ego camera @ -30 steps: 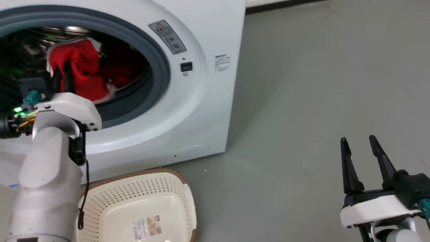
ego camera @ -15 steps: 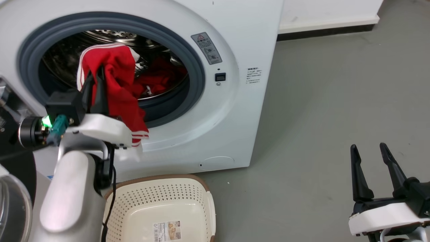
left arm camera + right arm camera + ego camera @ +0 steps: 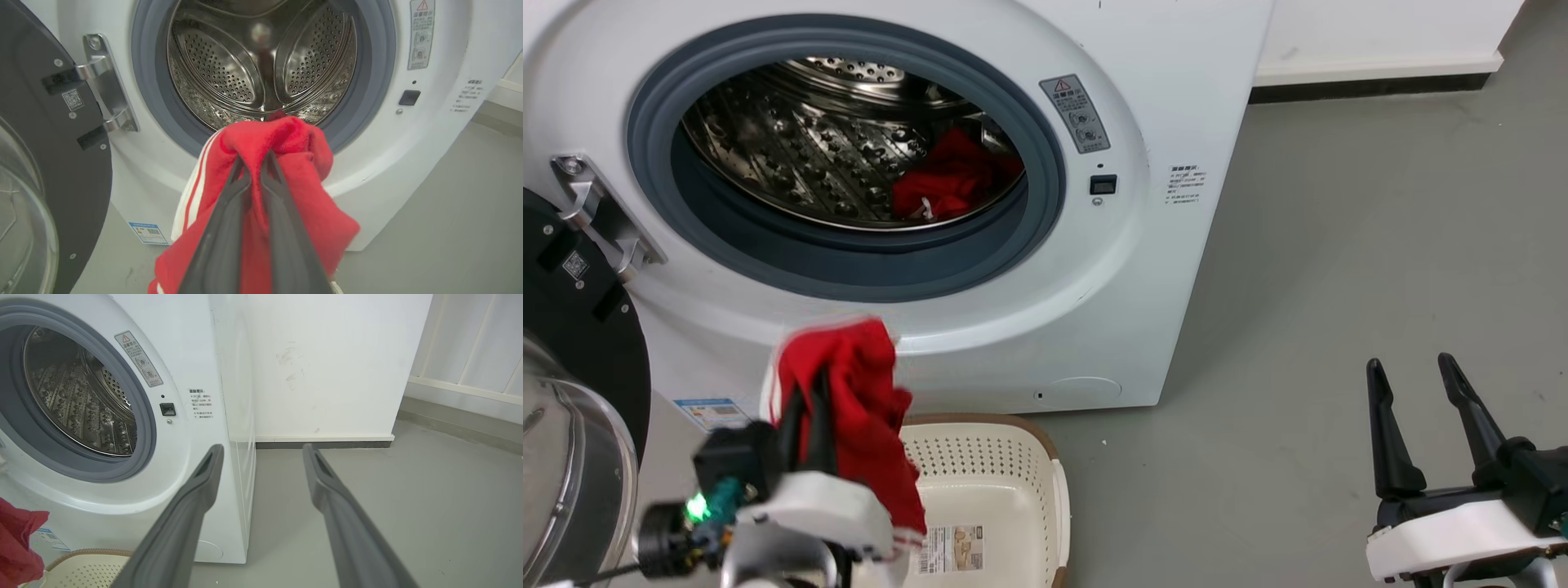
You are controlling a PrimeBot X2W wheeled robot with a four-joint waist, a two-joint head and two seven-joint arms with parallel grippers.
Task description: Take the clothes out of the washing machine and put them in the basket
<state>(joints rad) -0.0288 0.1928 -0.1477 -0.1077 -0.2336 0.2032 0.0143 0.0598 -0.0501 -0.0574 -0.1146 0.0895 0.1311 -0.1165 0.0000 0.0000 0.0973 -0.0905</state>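
Note:
My left gripper (image 3: pixel 807 392) is shut on a red garment with white stripes (image 3: pixel 866 425), (image 3: pixel 282 143), holding it outside the washing machine (image 3: pixel 1160 122) and above the left end of the basket (image 3: pixel 1013 457). The cloth hangs down over the basket's near left part. More red clothes (image 3: pixel 947 175) lie low in the steel drum (image 3: pixel 809 155), at its right. My right gripper (image 3: pixel 1411 367) is open and holds nothing, off to the right over the floor; between its fingers (image 3: pixel 196 498) I see the machine's right front corner (image 3: pixel 229 416). A corner of the basket (image 3: pixel 81 567) shows there too.
The black-rimmed glass door (image 3: pixel 572 441) stands swung open at the far left, on its metal hinge (image 3: pixel 596 212). Grey floor (image 3: pixel 1339 269) stretches to the right of the machine, up to a white wall with a dark skirting (image 3: pixel 1372 82).
My left gripper has pulled the red garment out of the drum mouth and drawn it back toward the basket. The head camera has shifted, showing more of the machine and door. The right gripper stayed open.

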